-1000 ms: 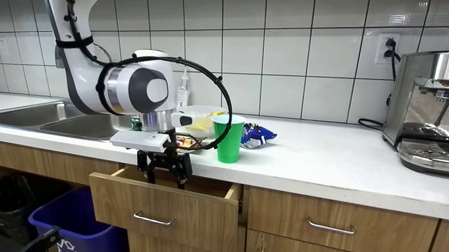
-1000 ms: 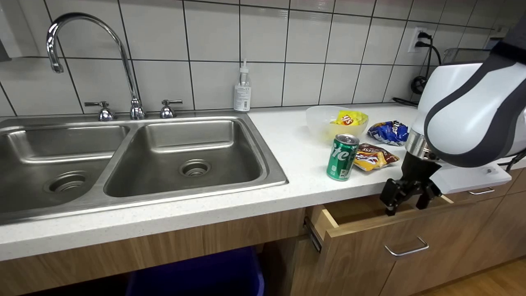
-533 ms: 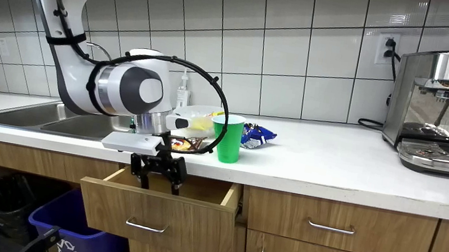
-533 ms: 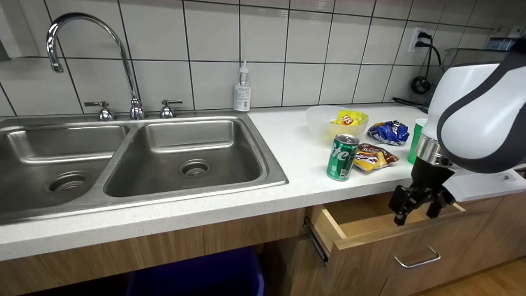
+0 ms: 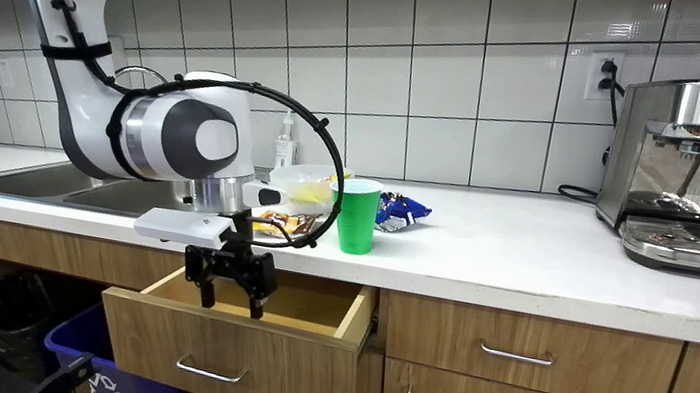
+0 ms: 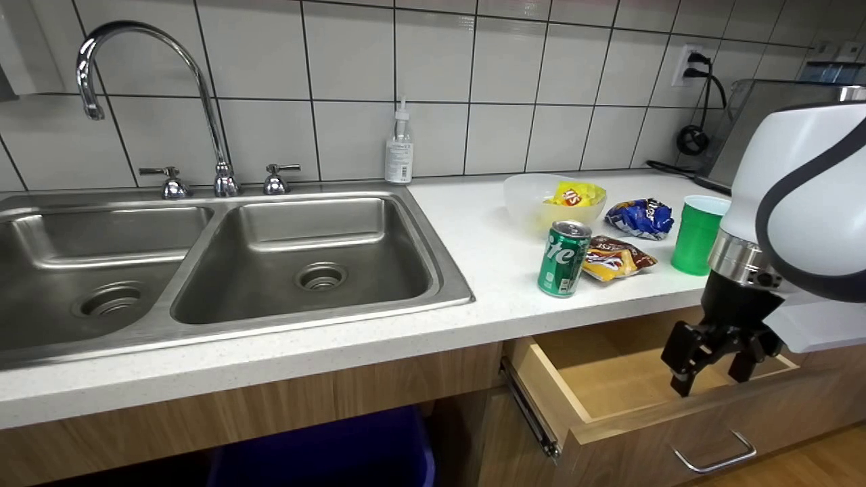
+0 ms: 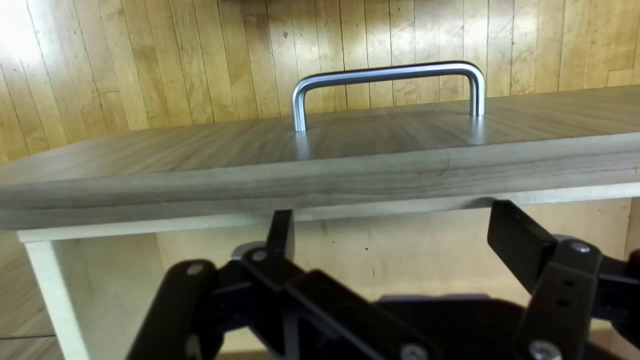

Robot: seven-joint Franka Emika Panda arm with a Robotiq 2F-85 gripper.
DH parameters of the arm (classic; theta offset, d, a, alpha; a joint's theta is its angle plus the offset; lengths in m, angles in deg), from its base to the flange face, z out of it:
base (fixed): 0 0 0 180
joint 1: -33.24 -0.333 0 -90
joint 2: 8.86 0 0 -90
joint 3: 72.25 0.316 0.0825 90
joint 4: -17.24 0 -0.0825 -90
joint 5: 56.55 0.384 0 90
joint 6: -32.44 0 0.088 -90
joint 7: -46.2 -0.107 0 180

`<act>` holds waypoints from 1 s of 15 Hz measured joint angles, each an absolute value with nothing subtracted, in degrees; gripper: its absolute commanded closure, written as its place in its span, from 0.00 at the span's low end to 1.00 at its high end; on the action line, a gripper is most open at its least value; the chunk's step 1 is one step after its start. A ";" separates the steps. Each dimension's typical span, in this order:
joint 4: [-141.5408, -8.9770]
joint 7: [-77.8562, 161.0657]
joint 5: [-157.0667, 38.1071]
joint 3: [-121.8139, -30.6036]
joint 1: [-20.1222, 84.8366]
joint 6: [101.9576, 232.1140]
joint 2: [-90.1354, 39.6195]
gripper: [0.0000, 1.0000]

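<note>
My gripper (image 5: 231, 309) points down over a wooden drawer (image 5: 231, 353) that stands pulled out below the counter. In the wrist view the black fingers (image 7: 520, 240) are spread wide, with only the drawer's pale bottom (image 7: 400, 250) showing between them. Their tips are at the inner side of the drawer front (image 7: 320, 185) and seem to press against it. A metal bar handle (image 7: 390, 74) sits on the outer face, away from the fingers. Another exterior angle shows the gripper (image 6: 712, 384) just behind the front panel, inside the drawer's outline.
On the counter above stand a green cup (image 6: 700, 233), a green soda can (image 6: 564, 259), a brown snack bag (image 6: 617, 258), a blue bag (image 6: 639, 218) and a bowl (image 6: 524, 203). A double sink (image 6: 325, 250) lies to one side. Below is a blue bin (image 5: 133, 388).
The gripper has moved outward from the counter, and the drawer has slid further out along with it. More of the drawer's inside shows. The fingers have stayed spread.
</note>
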State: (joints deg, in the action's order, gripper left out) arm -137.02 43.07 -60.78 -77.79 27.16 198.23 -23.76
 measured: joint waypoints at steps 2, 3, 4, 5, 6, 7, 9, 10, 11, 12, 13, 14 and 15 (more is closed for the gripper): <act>-138.66 42.76 -60.60 -77.52 27.17 198.19 -22.54 0.00; -139.36 42.65 -60.43 -77.33 27.17 198.17 -22.00 0.00; -139.93 42.54 -60.26 -77.17 27.16 198.15 -21.54 0.00; -140.38 42.31 -60.19 -77.07 27.17 198.12 -21.17 0.00; -140.65 42.09 -60.16 -77.03 27.16 198.12 -20.87 0.00; -140.82 41.59 -60.17 -77.03 27.16 198.12 -20.55 0.00; -141.12 40.59 -60.17 -77.06 27.16 198.10 -19.43 0.00; -141.24 40.19 -60.20 -77.15 27.16 198.05 -18.53 0.00; -141.34 39.90 -60.26 -77.21 27.16 197.95 -17.52 0.00; -141.43 39.76 -60.27 -77.22 27.16 197.76 -16.41 0.00; -141.48 39.73 -60.27 -77.22 27.16 197.41 -15.29 0.00; -141.49 39.73 -60.25 -77.17 27.17 196.95 -14.17 0.00; -141.49 39.73 -60.25 -77.11 27.17 196.44 -13.09 0.00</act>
State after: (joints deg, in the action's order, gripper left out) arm -141.49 39.73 -60.25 -77.11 27.17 196.44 -13.09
